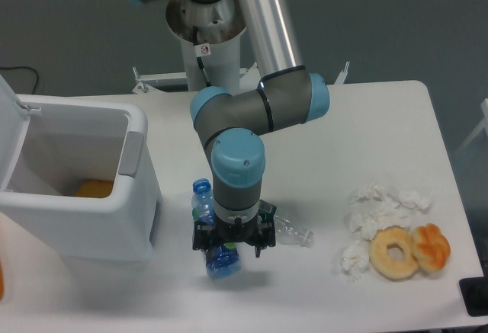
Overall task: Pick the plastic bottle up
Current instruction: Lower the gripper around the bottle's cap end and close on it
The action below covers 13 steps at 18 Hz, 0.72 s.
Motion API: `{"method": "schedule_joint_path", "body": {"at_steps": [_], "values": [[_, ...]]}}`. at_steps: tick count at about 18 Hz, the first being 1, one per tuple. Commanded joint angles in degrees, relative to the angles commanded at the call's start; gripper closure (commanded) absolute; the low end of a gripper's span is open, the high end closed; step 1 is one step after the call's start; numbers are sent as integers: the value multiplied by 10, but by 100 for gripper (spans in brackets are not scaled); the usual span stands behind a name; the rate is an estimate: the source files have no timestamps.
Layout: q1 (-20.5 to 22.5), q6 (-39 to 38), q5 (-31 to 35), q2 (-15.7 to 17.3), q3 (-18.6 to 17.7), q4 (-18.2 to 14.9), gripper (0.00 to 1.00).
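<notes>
The plastic bottle (206,209) is translucent blue with a blue cap and lies on the white table (343,135), cap toward the back, base toward the front. My gripper (226,248) hangs straight down over its lower half, the dark fingers spread to either side of the body. The wrist hides the middle of the bottle; only the cap end and the base show. I cannot see whether the fingers touch the plastic.
A clear crushed bottle with a dark green label (288,232) lies just right of the gripper. A white open bin (91,188) with something orange inside stands at the left. Crumpled tissues (377,211) and two doughnuts (408,251) sit at the right.
</notes>
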Motion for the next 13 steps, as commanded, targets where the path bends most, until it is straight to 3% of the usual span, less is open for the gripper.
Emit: {"method": "schedule_joint_path", "body": {"at_steps": [13], "values": [[-1, 0, 1, -18, -2, 2, 0]]}}
